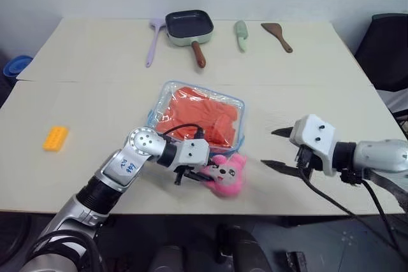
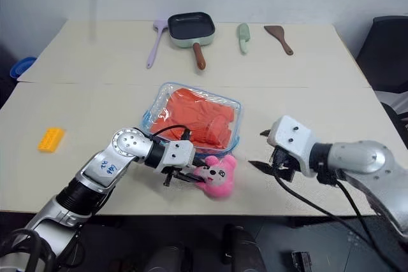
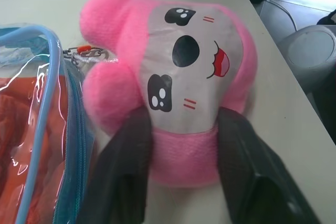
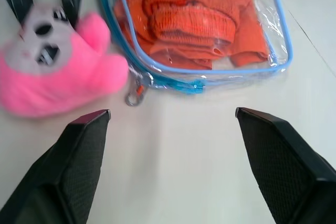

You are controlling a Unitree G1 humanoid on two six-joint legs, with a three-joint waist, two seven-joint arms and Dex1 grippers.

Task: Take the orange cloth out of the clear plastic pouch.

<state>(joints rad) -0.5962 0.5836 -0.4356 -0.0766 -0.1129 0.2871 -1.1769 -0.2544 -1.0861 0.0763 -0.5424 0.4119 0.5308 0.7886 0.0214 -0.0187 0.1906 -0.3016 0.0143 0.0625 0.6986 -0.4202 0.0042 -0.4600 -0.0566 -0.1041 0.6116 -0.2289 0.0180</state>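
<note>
1. Orange cloth (image 1: 203, 116) lies folded and wrinkled inside the clear plastic pouch (image 1: 167, 92), which rests flat near the middle of the table (image 1: 95, 62) with its blue zipper edging seemingly still closed.
2. Just beside the pouch's near corner sits a pink plush toy (image 3: 173, 87), linked by a small metal ring and chain to the zipper end.
3. The left gripper (image 3: 181, 169) has its fingers clamped on the plush's lower part, so that hand can anchor or tug the pull.
4. The right gripper (image 4: 170, 116) hovers over bare table just beside the pouch's near edge, fingers spread wide and empty.
5. My judgement: hold the plush steady, pin the pouch with the right fingers, then draw the zipper along the edging without dragging the pouch off the table edge.
</note>
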